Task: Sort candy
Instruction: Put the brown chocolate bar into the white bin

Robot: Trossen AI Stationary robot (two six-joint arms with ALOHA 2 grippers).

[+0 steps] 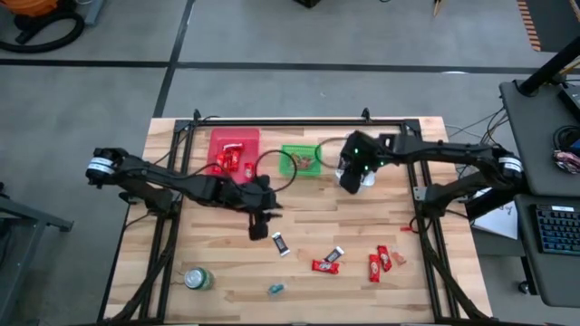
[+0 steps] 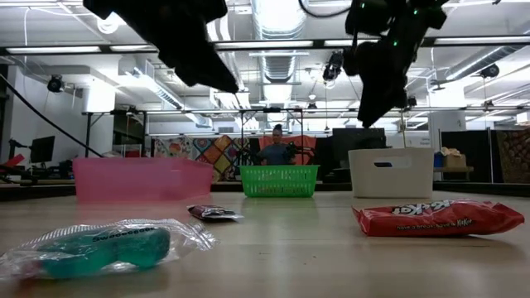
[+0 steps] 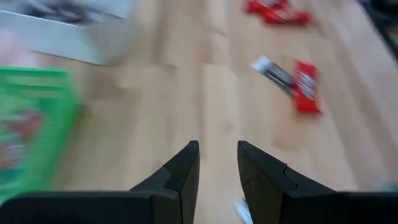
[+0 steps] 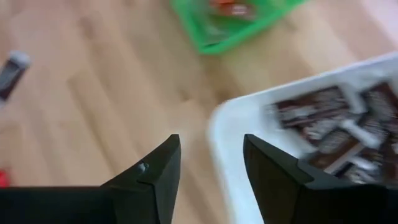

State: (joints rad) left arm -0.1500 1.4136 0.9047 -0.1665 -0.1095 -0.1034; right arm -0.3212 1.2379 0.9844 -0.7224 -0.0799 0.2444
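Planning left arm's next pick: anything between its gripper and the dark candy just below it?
Nothing visible. The left gripper hangs open and empty over bare wood, and the dark candy lies just beside it on the table with nothing between them.

Loose candy lies on the front half of the table: a dark brown-and-silver bar (image 1: 281,244) near the middle, another (image 1: 335,255) touching a red bar (image 1: 323,266), two red bars (image 1: 379,263) side by side further right, and a small teal sweet (image 1: 275,289) in clear wrap at the front. Sorted candy sits in bins at the back: red bars (image 1: 228,160) in the pink, small orange pieces (image 1: 304,161) in the green, dark brown-and-silver bars (image 4: 329,130) in the white.
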